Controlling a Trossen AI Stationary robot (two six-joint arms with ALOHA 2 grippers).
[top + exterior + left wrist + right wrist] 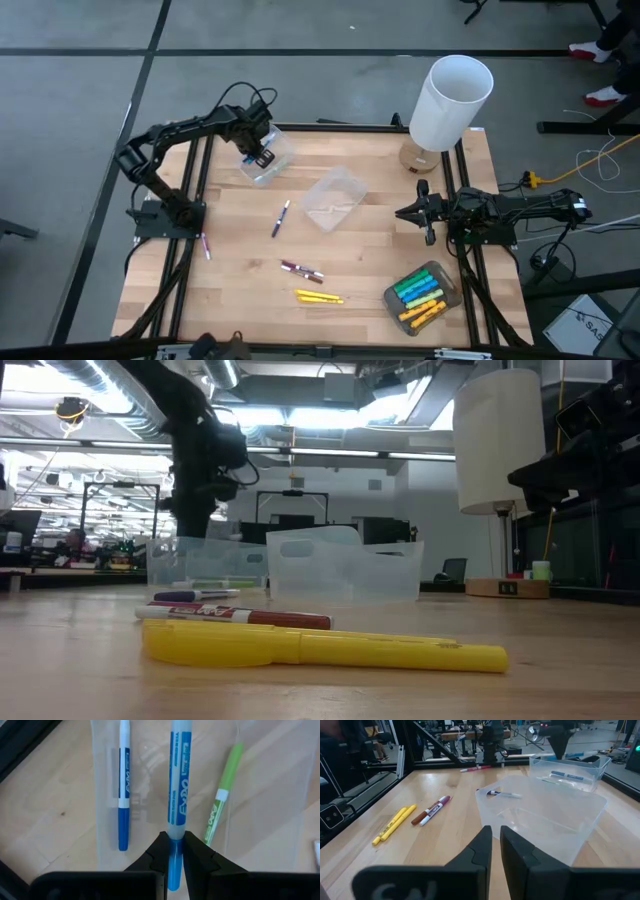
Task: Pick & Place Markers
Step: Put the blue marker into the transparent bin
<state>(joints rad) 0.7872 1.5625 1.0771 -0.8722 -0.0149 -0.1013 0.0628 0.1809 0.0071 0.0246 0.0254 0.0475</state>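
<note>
Grey floor surrounds a pale wooden desk [240, 275] framed by black rails, with an open workshop room visible behind it in the low view.

At the desk's left edge a single marker [206, 246] lies beside the left arm's base. The left end effector [257, 155] hangs over a clear tub [270, 165] near the desk's back left; its fingers are clamped on a light blue marker [177, 800], gripping it near the cap end. Below it, on the tub's floor, lie a blue-capped white marker [123, 785] and a green marker [222, 800], one on each side of the held pen.

Toward the middle, a blue-and-white marker [280, 218] lies on bare wood just left of a second clear tub [333, 199], which looks tipped. Nearer the front edge rest two purple/maroon markers [301, 270] close together, and just in front of them two yellow markers [318, 297] side by side.

Right of these, a third tub [392, 296] at the front right holds a bundle of green, light blue and yellow markers [420, 292]. A white lamp [452, 102] stands at the back right corner on a wooden base.

The right end effector [408, 214] waits well above the desk at the right edge, pointing toward the middle tub, its fingers nearly together and holding nothing.
</note>
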